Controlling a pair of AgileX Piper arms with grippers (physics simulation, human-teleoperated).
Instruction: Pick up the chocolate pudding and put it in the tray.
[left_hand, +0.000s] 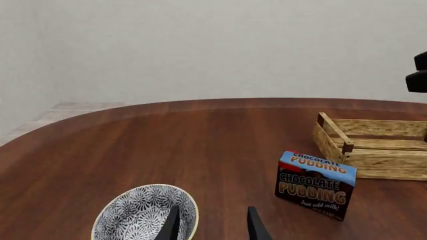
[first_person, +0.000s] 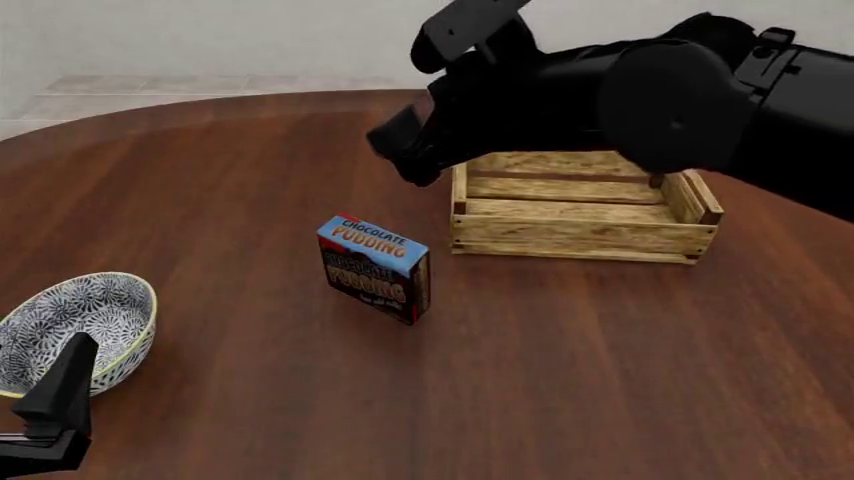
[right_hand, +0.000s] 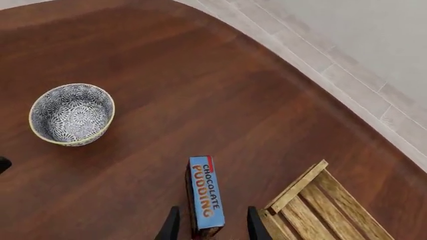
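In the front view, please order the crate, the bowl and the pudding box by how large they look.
1. Crate, clearly largest.
2. Bowl, though cut by the picture edge and nearer the camera, so unsure.
3. Pudding box, smallest.

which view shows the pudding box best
The front view: the chocolate pudding stands upright in full, unobstructed, beside the tray. The left wrist view shows its front label well; the right wrist view shows mostly its top, cut off at the frame's edge.

Chocolate pudding (left_hand: 315, 185) carton: "CHOCOLATE PUDDING" on top and front; "Just add milk!" below.
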